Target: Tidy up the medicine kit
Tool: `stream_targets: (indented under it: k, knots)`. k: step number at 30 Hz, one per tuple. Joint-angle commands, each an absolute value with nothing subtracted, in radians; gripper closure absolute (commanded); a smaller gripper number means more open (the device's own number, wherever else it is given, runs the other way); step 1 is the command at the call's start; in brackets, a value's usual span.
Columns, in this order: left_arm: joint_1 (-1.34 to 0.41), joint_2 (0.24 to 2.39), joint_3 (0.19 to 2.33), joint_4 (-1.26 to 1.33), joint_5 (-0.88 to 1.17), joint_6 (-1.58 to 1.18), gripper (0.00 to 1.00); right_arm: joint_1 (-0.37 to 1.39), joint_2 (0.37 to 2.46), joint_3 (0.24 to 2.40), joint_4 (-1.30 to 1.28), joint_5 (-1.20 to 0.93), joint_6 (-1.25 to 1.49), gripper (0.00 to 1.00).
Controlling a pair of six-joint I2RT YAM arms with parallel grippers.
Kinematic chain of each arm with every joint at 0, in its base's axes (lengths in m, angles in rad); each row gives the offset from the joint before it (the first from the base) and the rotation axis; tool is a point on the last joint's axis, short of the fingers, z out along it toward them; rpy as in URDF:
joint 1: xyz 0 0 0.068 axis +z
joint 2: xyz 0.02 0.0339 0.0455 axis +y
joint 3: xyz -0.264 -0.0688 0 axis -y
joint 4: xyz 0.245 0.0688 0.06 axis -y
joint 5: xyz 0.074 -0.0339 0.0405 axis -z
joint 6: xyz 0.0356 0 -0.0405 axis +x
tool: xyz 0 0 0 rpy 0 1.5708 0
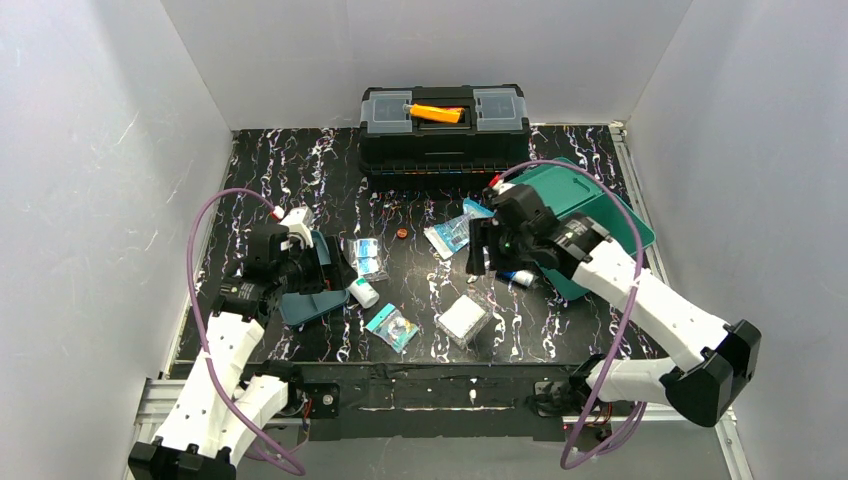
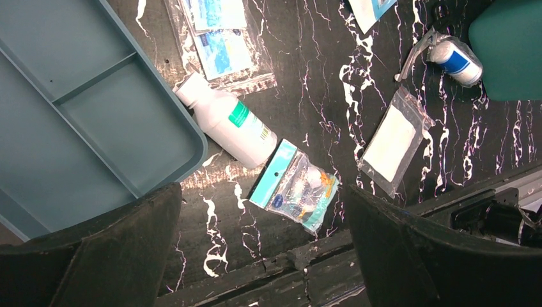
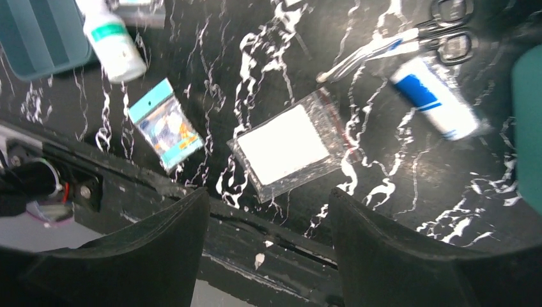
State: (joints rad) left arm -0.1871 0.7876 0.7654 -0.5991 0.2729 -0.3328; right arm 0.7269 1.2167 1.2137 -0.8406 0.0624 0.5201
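White-walled enclosure with a black marbled surface [image 1: 260,180]. Black toolbox [image 1: 443,140] stands at the back centre. Medicine kit [image 1: 570,188]: the teal box sits on the right side of the surface, partly under the right arm. Its divided inner tray [image 2: 96,128] lies out of the box at the far left, compartments bare, well apart from the box.

Left tool [image 2: 265,256]: fingers spread wide, nothing between them, hanging over the tray's near corner. Right tool [image 3: 268,236]: fingers parted, nothing held, above the middle of the surface.

Loose stock between tray and box:
- white bottle [image 2: 227,125] on its side, cap end just beside the tray rim
- clear bag [image 3: 287,150] holding a flat white pad
- teal-backed packet [image 3: 165,125]
- blue-labelled roll [image 3: 431,102] near the box

Key relation: the clear bag lies just ahead of the right tool's fingers, its long axis slanted across the gap between them. The right arm is the nearer one. Judgement: the wrist likely needs a turn to close across the bag's short side. The bottle falls to the left arm
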Motion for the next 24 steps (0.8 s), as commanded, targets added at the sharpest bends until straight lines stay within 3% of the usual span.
stream_targets:
  k: [1,16,24]
  knots:
    - [-0.191,0.803,0.765,-0.595,0.303,-0.333,0.01,0.823,1.242,1.172,-0.742,0.079,0.554,0.24]
    - [-0.193,0.820,0.772,-0.613,0.278,-0.327,0.01,1.087,1.526,1.185,-0.603,0.067,0.456,0.25]
    - [-0.194,0.800,0.781,-0.644,0.176,-0.332,0.00,1.121,1.656,1.213,-0.517,0.062,0.437,0.28]
